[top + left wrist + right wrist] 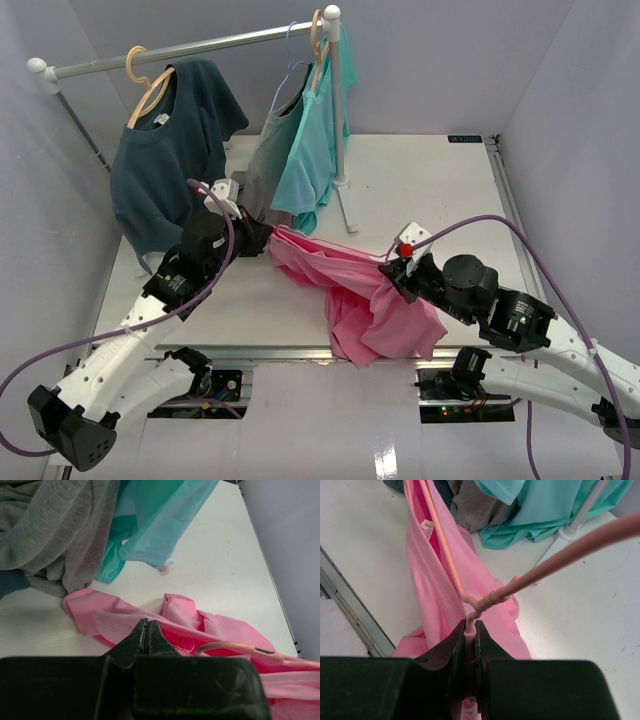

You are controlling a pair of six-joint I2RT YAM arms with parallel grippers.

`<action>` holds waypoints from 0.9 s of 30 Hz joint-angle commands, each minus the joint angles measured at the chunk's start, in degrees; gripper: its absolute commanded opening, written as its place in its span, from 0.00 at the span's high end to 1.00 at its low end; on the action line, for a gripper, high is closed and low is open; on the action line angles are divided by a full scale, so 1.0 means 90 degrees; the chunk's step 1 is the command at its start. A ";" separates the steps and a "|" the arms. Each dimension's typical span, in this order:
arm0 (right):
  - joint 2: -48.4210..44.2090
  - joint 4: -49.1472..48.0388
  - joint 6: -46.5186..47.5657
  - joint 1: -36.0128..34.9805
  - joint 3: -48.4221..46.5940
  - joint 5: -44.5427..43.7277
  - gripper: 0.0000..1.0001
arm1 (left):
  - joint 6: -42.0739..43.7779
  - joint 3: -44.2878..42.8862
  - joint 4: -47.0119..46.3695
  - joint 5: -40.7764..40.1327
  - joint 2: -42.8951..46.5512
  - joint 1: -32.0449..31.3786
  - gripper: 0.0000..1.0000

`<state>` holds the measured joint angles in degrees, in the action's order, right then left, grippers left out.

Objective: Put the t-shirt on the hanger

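White table (430, 180): turquoise shirt (312, 150) drapes beside t-shirt (375, 300) and hanger (445, 550).

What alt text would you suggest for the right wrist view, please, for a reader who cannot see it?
The right tool is shut on the twisted neck of a pink hanger, one arm of which runs away inside a pink t-shirt that trails onto the white table. Behind hang a turquoise shirt and a grey shirt.
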<state>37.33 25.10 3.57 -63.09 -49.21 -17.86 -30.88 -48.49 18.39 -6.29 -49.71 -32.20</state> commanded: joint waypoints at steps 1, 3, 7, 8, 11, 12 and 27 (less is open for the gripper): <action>0.0127 -0.0086 0.0274 -0.0164 0.0043 -0.0090 0.92 | 0.0466 -0.0708 0.0680 0.0009 -0.0030 0.0228 1.00; 0.0183 -0.0104 0.0307 -0.0226 0.0038 -0.0172 0.92 | 0.0583 -0.1051 0.0840 0.0193 -0.0160 0.0228 1.00; 0.0297 0.0001 0.0307 -0.0346 0.0038 -0.0450 0.92 | 0.0766 -0.1594 0.1261 0.0337 -0.0413 0.0228 1.00; 0.0311 0.0016 0.0301 -0.0399 0.0050 -0.0536 0.92 | 0.0775 -0.1620 0.1285 0.0346 -0.0375 0.0228 1.00; 0.0421 0.0100 0.0246 -0.0465 0.0032 -0.0929 0.92 | 0.0867 -0.1790 0.1464 0.0486 -0.0246 0.0228 1.00; 0.0436 0.0128 0.0226 -0.0475 0.0008 -0.1022 0.92 | 0.0924 -0.1847 0.1583 0.0461 -0.0239 0.0228 1.00; 0.0590 0.0153 0.0290 -0.0552 -0.0066 -0.0988 0.92 | 0.1217 -0.1934 0.2262 0.0128 0.0219 0.0228 1.00</action>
<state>41.38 25.26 4.92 -67.45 -48.93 -25.49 -22.26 -61.67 37.90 -2.26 -47.74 -31.07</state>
